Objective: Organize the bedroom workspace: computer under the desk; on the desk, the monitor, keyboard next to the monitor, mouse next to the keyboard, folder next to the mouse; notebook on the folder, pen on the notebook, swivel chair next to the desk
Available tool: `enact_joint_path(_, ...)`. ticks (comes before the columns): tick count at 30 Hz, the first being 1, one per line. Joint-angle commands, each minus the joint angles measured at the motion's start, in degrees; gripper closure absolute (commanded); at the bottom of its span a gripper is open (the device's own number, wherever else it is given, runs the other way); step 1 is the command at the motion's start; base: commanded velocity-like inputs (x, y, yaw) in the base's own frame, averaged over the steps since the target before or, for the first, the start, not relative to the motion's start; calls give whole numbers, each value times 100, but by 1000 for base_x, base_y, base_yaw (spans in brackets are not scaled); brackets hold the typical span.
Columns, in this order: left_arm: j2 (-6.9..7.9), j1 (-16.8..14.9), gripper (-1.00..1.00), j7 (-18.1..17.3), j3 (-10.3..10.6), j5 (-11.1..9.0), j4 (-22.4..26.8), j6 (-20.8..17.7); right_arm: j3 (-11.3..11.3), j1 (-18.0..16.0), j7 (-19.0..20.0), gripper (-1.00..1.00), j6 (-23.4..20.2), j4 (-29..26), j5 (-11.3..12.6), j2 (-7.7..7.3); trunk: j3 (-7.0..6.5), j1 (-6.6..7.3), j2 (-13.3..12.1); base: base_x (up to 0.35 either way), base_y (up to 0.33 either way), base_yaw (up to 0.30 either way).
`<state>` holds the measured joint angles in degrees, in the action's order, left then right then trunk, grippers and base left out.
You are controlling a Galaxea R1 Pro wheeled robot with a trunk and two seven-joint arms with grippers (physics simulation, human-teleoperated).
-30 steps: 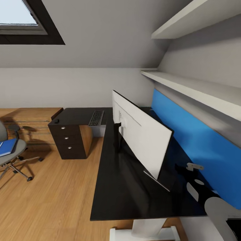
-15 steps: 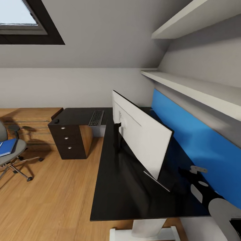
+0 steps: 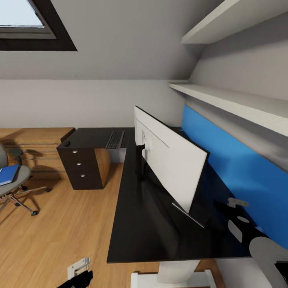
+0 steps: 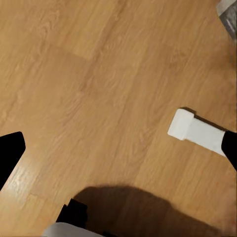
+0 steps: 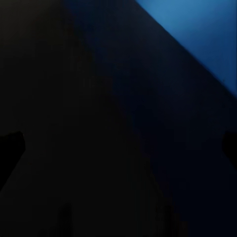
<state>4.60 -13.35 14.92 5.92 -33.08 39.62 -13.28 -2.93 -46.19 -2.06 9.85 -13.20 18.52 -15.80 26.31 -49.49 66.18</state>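
Attic bedroom, sloped grey walls, skylight point(image 3: 24, 24) upper left, light wood floor point(image 3: 60, 236). Desk point(image 3: 136, 224): L-shaped, glossy black top, drawer unit point(image 3: 80, 170) at the far corner. Monitor point(image 3: 172, 164): standing on the desk, white back toward the camera, screen facing the blue wall panel point(image 3: 232, 164). Keyboard point(image 3: 115, 140): on the far wing of the desk, well apart from the monitor's stand. Mouse point(image 3: 67, 143): probably the small dark object at the desk's far left corner; too small to confirm. Swivel chair point(image 3: 12, 180): at the picture's left edge, well apart from the desk, with the folder point(image 3: 8, 175) lying on its seat. Notebook, pen: not identified. Right gripper point(image 3: 236, 206): low over the desk behind the monitor, near the blue panel; fingertips sit at opposite edges of the wrist view, so the jaws read as spread, holding nothing. Left gripper point(image 3: 80, 272): above the floor beside the desk's near edge, fingers likewise apart and empty. Hazards, judged: the right arm is close behind the monitor, and a careless sweep could tip or shove it; the chair rolls on castors, so a push while taking the folder could send it away.
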Motion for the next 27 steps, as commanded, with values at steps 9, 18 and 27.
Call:
enact_joint_path(9,75,-1,-100,48,-878,-152,1363,-1117,-33,-4,-8,-100,17,-5,45,-2,169,-199,366,0,0,0)
enact_joint_path(18,67,-1,-100,39,-1004,-179,2340,-1619,-27,-4,-18,-100,17,-7,47,13,331,-396,727,0,0,0)
enact_joint_path(27,27,-1,-100,37,-981,-137,1709,-1760,-25,-4,-22,-100,17,-7,47,8,492,-594,1088,0,0,0)
